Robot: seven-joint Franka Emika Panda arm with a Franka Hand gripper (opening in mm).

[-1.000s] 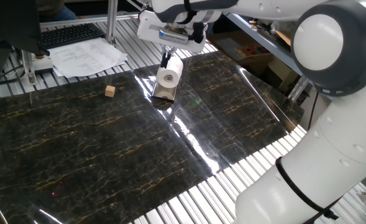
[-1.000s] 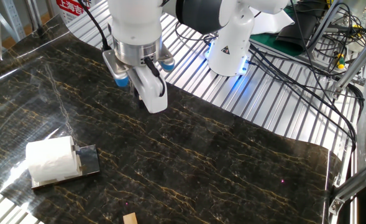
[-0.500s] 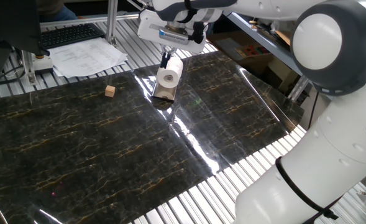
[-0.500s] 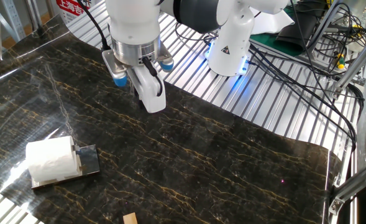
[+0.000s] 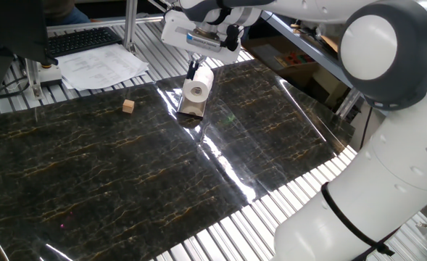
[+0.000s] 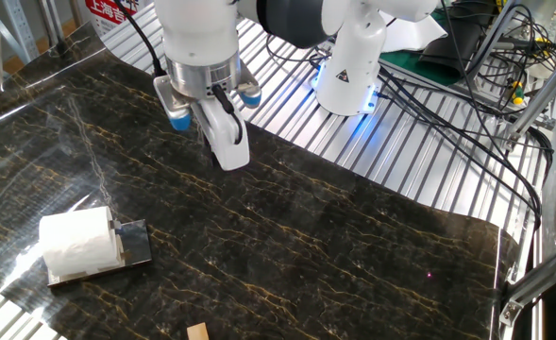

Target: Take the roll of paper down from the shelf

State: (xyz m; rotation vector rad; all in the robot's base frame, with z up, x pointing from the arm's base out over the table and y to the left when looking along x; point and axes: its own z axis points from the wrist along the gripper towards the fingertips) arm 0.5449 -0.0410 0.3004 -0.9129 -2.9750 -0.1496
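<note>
Pincer (image 6: 223, 151) hangs fingers-down, apart from the roll of paper (image 6: 75, 240).

A robotics lab: a white robot arm (image 6: 202, 38) mounted on a ribbed metal bench (image 6: 419, 170), a dark marble-patterned worktop (image 5: 126, 167), tangled cables (image 6: 466, 85), a keyboard (image 5: 83, 40) and printed papers (image 5: 101, 69).

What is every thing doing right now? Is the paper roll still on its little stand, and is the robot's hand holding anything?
roll of paper: lying on its side on the shelf, not taken down.
shelf: standing on the dark table, holding the roll.
gripper: above the table, apart from the roll, holding nothing; shut.
wooden cube: resting alone on the table.
</note>
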